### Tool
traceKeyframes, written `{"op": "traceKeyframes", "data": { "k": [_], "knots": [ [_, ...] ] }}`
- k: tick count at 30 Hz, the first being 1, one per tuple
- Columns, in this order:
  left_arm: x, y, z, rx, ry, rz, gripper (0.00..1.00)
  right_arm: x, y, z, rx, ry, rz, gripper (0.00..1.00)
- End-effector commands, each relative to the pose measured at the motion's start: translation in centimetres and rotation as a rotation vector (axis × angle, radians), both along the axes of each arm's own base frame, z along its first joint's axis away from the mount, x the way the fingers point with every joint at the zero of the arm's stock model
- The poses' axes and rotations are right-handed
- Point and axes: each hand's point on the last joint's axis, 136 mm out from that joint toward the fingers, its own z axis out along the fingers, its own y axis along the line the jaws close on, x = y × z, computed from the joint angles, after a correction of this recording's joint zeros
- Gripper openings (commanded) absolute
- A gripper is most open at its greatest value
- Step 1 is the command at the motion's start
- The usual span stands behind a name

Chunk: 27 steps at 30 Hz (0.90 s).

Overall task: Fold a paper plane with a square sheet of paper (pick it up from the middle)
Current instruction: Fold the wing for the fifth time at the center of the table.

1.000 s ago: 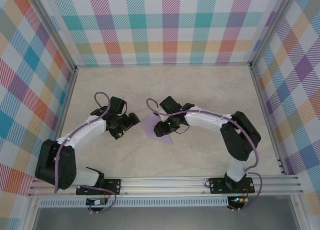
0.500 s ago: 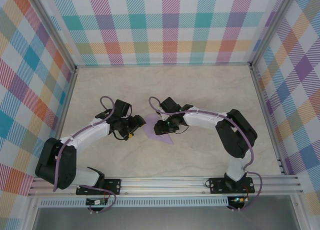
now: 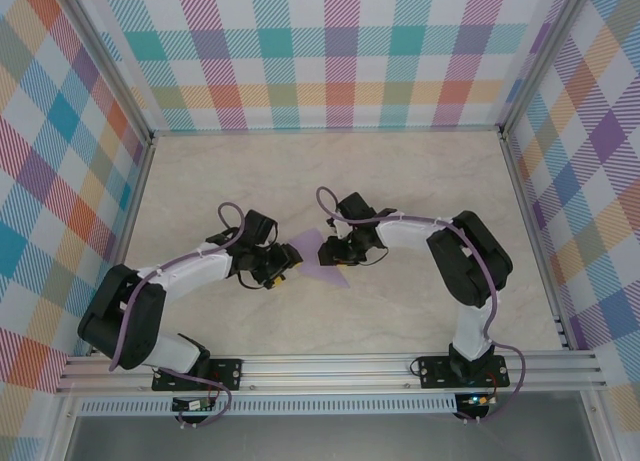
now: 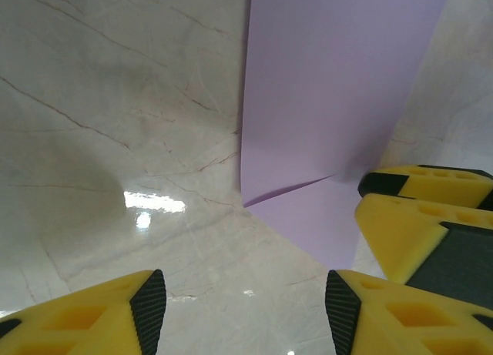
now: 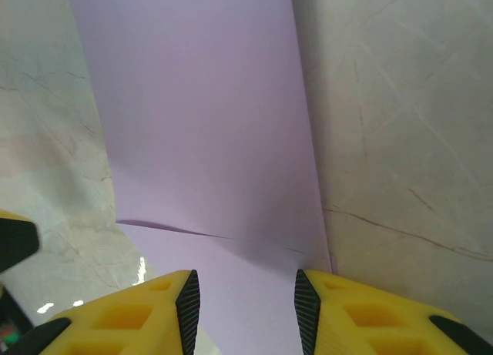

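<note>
The square sheet of paper (image 3: 312, 260) is lavender and lies partly folded on the table between both arms. One layer overlaps another along a raised crease (image 4: 289, 191). My left gripper (image 4: 245, 313) is open just short of the sheet's near corner, with bare table between its fingers. My right gripper (image 5: 245, 309) is open and low over the sheet (image 5: 200, 139), its fingertips (image 5: 306, 309) either side of the lower layer. The right gripper's yellow fingers (image 4: 416, 216) rest at the sheet's edge in the left wrist view. A paper plane is out of view.
The pale marble table (image 3: 400, 181) is walled by checked panels on three sides. A metal rail (image 3: 330, 369) with both arm bases runs along the near edge. The two grippers (image 3: 283, 265) (image 3: 335, 251) are close together at the table's middle.
My left gripper has moved right and nearer, up to the sheet's left edge, and its jaws have narrowed. The right gripper shifted slightly right over the sheet.
</note>
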Motion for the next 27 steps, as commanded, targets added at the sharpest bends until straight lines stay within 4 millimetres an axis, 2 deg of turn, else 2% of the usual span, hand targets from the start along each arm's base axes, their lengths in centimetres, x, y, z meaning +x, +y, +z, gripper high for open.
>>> {"op": "traceKeyframes", "data": {
  "k": [1, 11, 27],
  "knots": [
    [0.1, -1.6, 0.0, -0.048, -0.004, -0.014, 0.56, -0.5, 0.1, -0.1, 0.081, 0.075, -0.022, 0.4],
    [1.2, -2.8, -0.8, -0.066, -0.007, -0.009, 0.39, -0.3, -0.5, -0.2, 0.16, 0.138, -0.062, 0.39],
    [2.7, -4.3, -1.2, -0.097, -0.017, -0.025, 0.3, -0.5, -1.0, -0.5, 0.169, 0.155, -0.065, 0.39]
  ]
}}
